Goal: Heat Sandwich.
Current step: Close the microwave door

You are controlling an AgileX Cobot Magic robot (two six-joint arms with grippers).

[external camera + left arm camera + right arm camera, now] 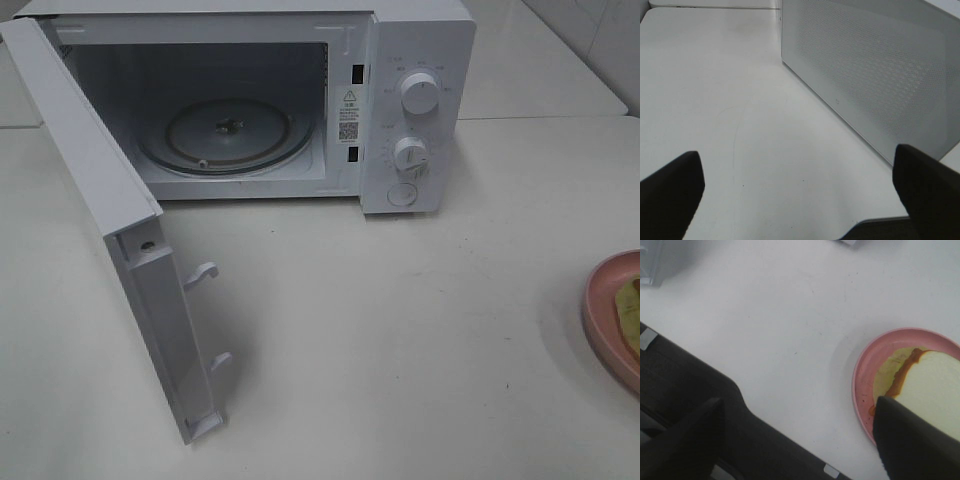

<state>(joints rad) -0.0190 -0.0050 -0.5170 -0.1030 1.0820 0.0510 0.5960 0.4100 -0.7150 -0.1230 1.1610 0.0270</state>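
A: Where is the sandwich to be found, taking the microwave as the landmark?

B: It is seen on the round pink plate, well apart from the microwave, off toward the control-panel side and nearer the front of the counter; only a sliver of it is caught in the high view, at the frame edge.

A: Which gripper is judged nearer to it?

B: The right gripper; in its wrist view one finger is seen over the near part of the sandwich, while the other finger stands off the plate altogether, over the dark area past the counter's edge; so the sandwich lies to one side of the gap, not centred in it; contact cannot be told.

A: And its state?

B: Its fingers are spread wide with nothing grasped between them.

A: The left gripper?

B: Released as well, fingers parted, nothing held; it is placed beside the open microwave door, on the far side of the microwave from the plate.

A: The sandwich's long axis?

B: None can be given; the slice is cut off by the frame.
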